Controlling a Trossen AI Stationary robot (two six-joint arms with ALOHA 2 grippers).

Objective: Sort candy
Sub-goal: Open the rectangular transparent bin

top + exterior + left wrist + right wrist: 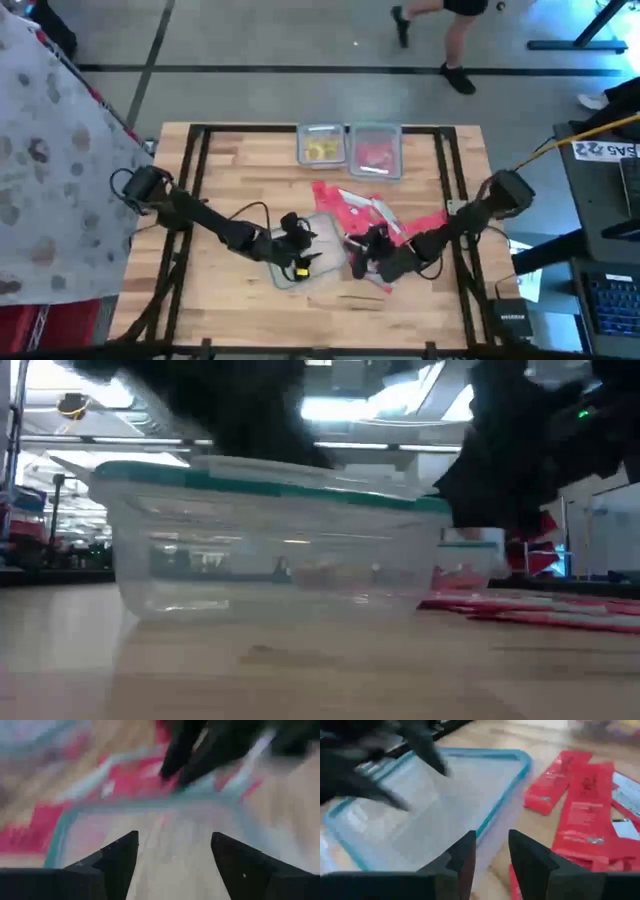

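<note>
A clear tub with a teal rim [281, 279] [270, 540] [506, 793] stands on the table's near middle. My left gripper [297, 243] [172, 862] hovers over it from the left, open, with only the tub's bottom showing between its fingers. My right gripper [358, 250] [492, 856] hangs at the tub's right rim, its fingers a narrow gap apart with nothing between them. Flat red candy packets [352, 206] [581, 805] lie in a loose heap on the table just beyond and right of the tub. A small yellow spot [300, 270] shows by the tub's near side.
Two small clear tubs stand side by side at the far edge, one with yellow pieces [320, 148], one with red ones [377, 155]. A dark frame [195, 160] runs along the table's sides. A person walks on the floor beyond the table.
</note>
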